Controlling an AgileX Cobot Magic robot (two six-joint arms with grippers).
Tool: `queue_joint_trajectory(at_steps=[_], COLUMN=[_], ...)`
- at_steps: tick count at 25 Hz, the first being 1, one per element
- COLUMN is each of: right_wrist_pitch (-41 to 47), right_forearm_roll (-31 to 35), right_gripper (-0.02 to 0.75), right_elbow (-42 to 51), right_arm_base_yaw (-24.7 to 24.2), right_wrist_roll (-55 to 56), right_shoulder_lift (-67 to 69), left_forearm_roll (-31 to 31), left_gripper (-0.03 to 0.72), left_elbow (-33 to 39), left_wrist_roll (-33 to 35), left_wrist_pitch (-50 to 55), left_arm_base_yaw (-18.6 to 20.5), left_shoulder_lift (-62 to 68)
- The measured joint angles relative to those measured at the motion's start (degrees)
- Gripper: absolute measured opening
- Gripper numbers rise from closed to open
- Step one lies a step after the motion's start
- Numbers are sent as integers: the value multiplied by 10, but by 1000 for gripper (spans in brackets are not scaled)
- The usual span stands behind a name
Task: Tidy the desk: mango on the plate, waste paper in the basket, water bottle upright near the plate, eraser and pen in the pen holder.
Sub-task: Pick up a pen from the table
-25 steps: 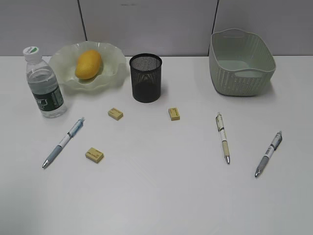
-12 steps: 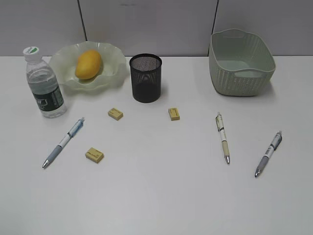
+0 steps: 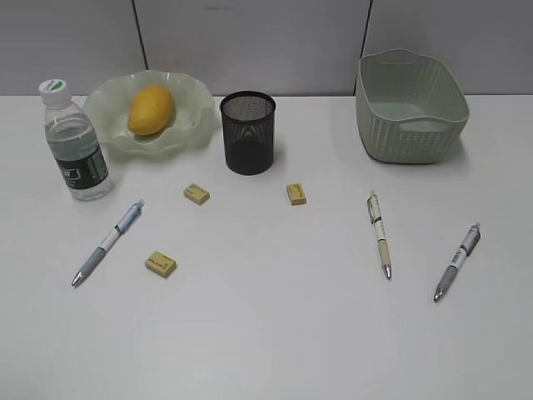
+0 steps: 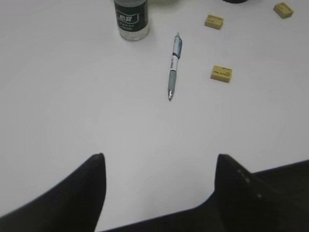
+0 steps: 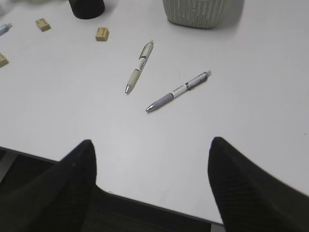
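The mango (image 3: 151, 109) lies on the wavy pale green plate (image 3: 191, 104) at the back left. The water bottle (image 3: 75, 143) stands upright left of the plate; it also shows in the left wrist view (image 4: 131, 18). The black mesh pen holder (image 3: 248, 132) stands right of the plate. Three erasers (image 3: 196, 193) (image 3: 296, 193) (image 3: 161, 264) and three pens (image 3: 107, 242) (image 3: 380, 232) (image 3: 457, 261) lie on the desk (image 3: 266, 333). The basket (image 3: 410, 107) is at the back right. No waste paper shows. My left gripper (image 4: 159, 157) and right gripper (image 5: 150, 142) are open and empty near the front edge.
Grey partition panels (image 3: 250, 42) stand behind the desk. The desk's front edge (image 5: 145, 200) shows in the right wrist view.
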Motion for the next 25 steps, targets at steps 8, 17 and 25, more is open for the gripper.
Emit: queue_joint_trajectory(at_steps=[8,17,25], right_wrist_pitch=[-5,-102,-123], right_forearm_roll=[0,12,33], right_gripper=[567,567,567], right_elbow=[-2,-27,-91], right_arm_base_yaw=[0,0,0], right_wrist_roll=[2,6,26], right_shoulder_lift=[168,410,604], left_forearm_roll=[-3,-4,-4], left_gripper=[533,531,515], left_elbow=[0,0,0], left_wrist_roll=[4,5,6], left_wrist_pitch=[0,-1,-1], left_arm_base_yaw=[0,0,0], left_shoulder_lift=[0,-70,-108])
